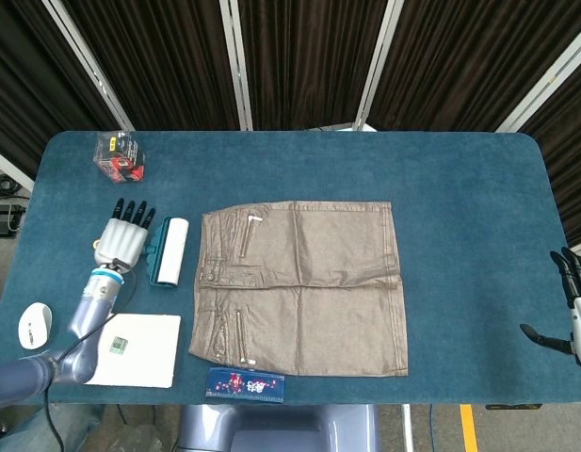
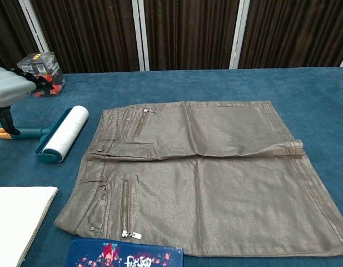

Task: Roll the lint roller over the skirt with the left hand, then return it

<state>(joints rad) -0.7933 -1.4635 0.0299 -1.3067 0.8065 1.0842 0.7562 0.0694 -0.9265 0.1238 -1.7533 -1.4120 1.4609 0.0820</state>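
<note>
The brown skirt lies flat in the middle of the blue table. Left of its waistband the lint roller rests on the table, white roll toward the skirt, teal handle with a yellow tip pointing left. My left hand hovers over the handle end with its fingers stretched out and holds nothing. My right hand shows at the table's far right edge, fingers apart, empty.
A clear box with red contents stands at the back left. A white pad lies at the front left, a white oval object beside it. A blue patterned card sits below the skirt's hem.
</note>
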